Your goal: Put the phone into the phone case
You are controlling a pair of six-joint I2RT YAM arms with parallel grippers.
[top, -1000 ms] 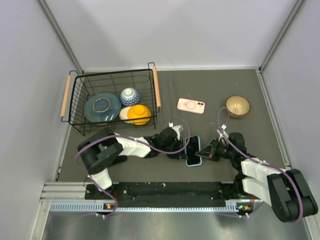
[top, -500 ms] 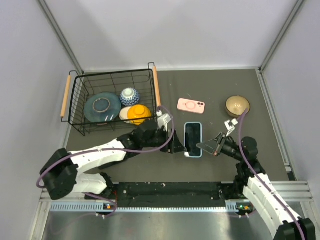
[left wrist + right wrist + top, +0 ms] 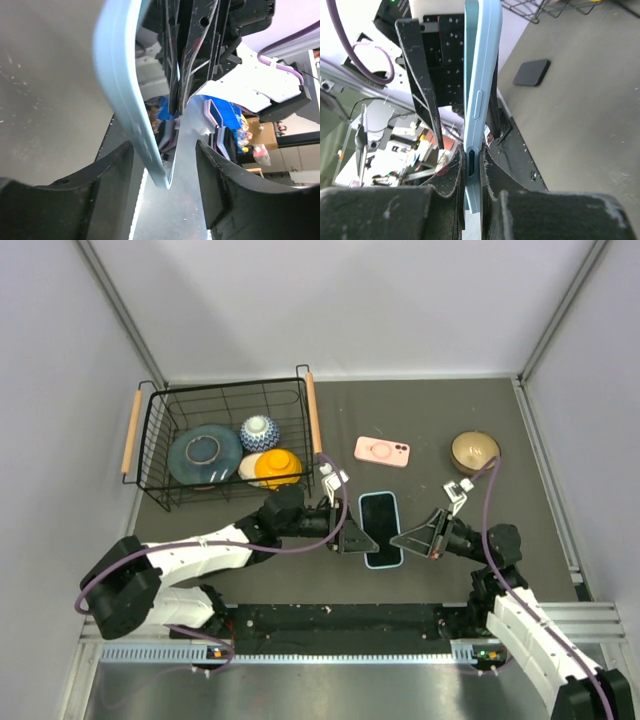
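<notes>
At frame centre, the right gripper (image 3: 471,161) is clamped on one edge of the phone (image 3: 380,528). The left gripper (image 3: 165,150) stands wide around the opposite edge, jaws not pinching. The pink phone lies flat above, well apart.

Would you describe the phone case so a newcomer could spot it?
Start at the black wire basket, far left. Between it and the brass bowl, the phone case is held up off the table at the grippers. It is light blue, a rim around the black screen.
</notes>
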